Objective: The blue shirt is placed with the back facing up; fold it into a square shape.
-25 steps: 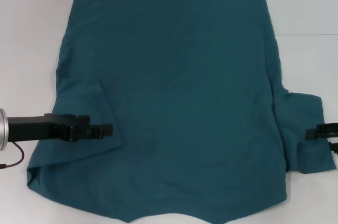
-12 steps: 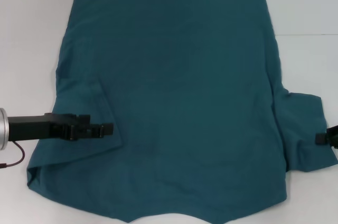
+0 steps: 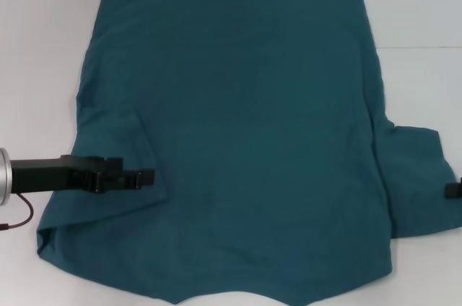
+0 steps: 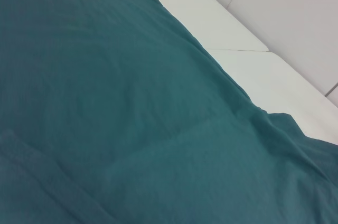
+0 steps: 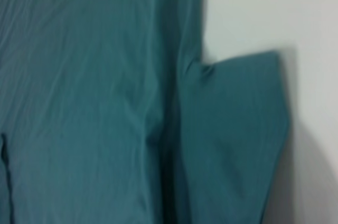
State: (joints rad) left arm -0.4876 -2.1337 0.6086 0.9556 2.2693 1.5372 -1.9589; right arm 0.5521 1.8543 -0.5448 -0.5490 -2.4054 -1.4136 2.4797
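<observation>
The blue shirt point(image 3: 253, 140) lies spread flat over the white table and fills most of the head view. Its left sleeve point(image 3: 115, 147) is folded inward onto the body. My left gripper point(image 3: 141, 176) reaches in from the left and rests low over that folded sleeve, at its inner edge. The right sleeve point(image 3: 415, 176) lies flat, sticking outward. Only the tip of my right gripper point(image 3: 453, 190) shows, at the picture's right edge on that sleeve's outer hem. The left wrist view shows smooth shirt cloth point(image 4: 105, 102). In the right wrist view are the shirt's body point(image 5: 79, 102) and the right sleeve point(image 5: 237, 129).
The bare white table point(image 3: 43, 46) shows to the left and right of the shirt. A seam between table panels point(image 4: 237, 49) runs near the shirt's far side. The shirt's near hem reaches the bottom of the head view.
My right gripper has moved a little to the right and is closing on the right sleeve's outer edge, and that sleeve's outer corner now lies flat. The left gripper has not moved.
</observation>
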